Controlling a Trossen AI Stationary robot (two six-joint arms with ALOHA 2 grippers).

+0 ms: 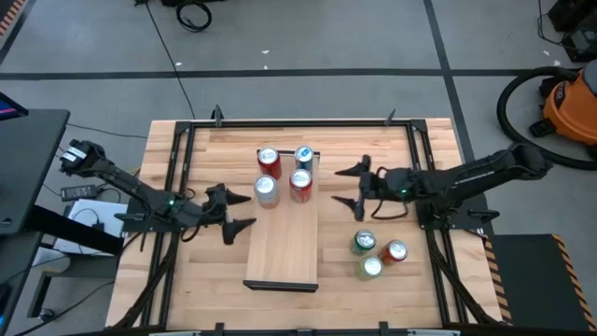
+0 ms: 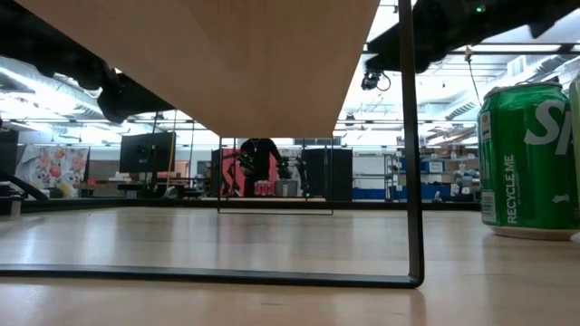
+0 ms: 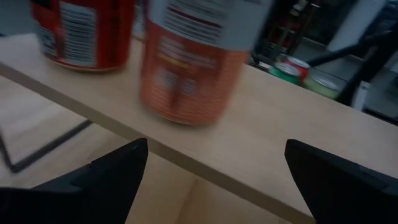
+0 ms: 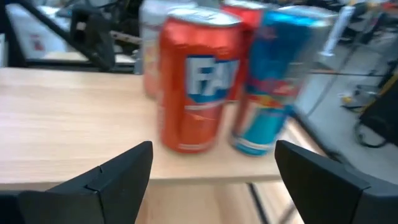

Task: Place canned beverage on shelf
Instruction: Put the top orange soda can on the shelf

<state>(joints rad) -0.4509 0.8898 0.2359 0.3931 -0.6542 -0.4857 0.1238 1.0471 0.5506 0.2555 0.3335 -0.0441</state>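
Note:
The shelf (image 1: 282, 245) is a long light-wood board raised on dark wire legs (image 2: 413, 181). Several cans stand upright on its far end: a red one (image 1: 269, 161), a blue one (image 1: 304, 157), a silver-topped one (image 1: 266, 189) and an orange one (image 1: 300, 185). My left gripper (image 1: 247, 211) is open beside the shelf's left edge, facing the cans (image 3: 186, 68). My right gripper (image 1: 343, 187) is open beside the right edge, level with the orange can (image 4: 198, 81) and the blue can (image 4: 272, 87). Neither holds anything.
Three more cans stand on the plank tabletop near its right side: a green one (image 1: 364, 243), a red one (image 1: 395, 250) and another green one (image 1: 371, 268); one green can (image 2: 530, 154) looms in the low view. The shelf's near half (image 1: 280, 261) is bare.

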